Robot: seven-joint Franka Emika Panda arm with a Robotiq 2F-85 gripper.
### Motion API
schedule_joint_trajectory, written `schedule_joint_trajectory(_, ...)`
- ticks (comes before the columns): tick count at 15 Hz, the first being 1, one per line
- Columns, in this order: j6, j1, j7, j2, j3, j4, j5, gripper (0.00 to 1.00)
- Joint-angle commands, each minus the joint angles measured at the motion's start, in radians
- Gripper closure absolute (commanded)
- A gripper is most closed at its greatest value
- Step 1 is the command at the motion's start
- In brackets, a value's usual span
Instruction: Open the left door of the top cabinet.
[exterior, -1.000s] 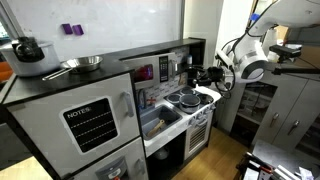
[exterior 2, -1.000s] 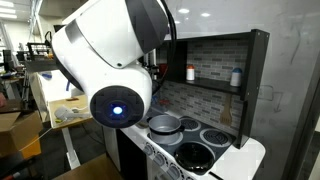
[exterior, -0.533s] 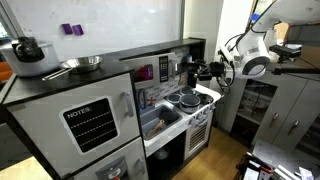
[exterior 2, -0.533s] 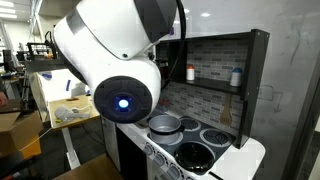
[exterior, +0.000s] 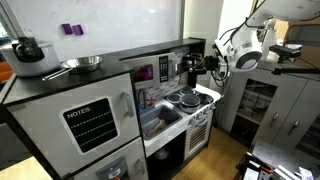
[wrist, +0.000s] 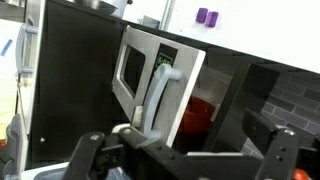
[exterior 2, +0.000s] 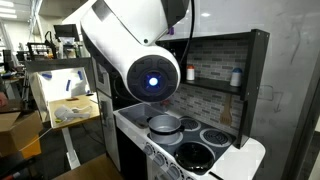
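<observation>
The top cabinet is the long black-framed upper unit of the toy kitchen. Its left door is small, with a dark window and a pale frame. In the wrist view the left door fills the middle, with a pale vertical handle. It looks ajar, and a red object shows behind its free edge. My gripper hovers in front of the cabinet's right part, close to the door's handle. In the wrist view its fingers are spread wide and hold nothing.
A pot and a pan stand on the grey fridge block with the NOTES door. Pots sit on the stove below the cabinet. Bottles stand on the open shelf. My arm blocks much of this exterior view.
My gripper has risen and moved a little closer to the top cabinet. The wrist has swung up and to the right in the close exterior view.
</observation>
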Motion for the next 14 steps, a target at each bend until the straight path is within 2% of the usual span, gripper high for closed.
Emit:
schedule_joint_trajectory(1, 0.007, 0.007, 0.002, 0.027, 0.016, 0.052, -0.012, 0.0)
schedule_joint_trajectory(2, 0.0, 0.0, -0.001, 0.016, 0.014, 0.024, -0.002, 0.0)
schedule_joint_trajectory(14, -0.012, 0.001, -0.003, 0.034, 0.018, 0.039, -0.004, 0.0)
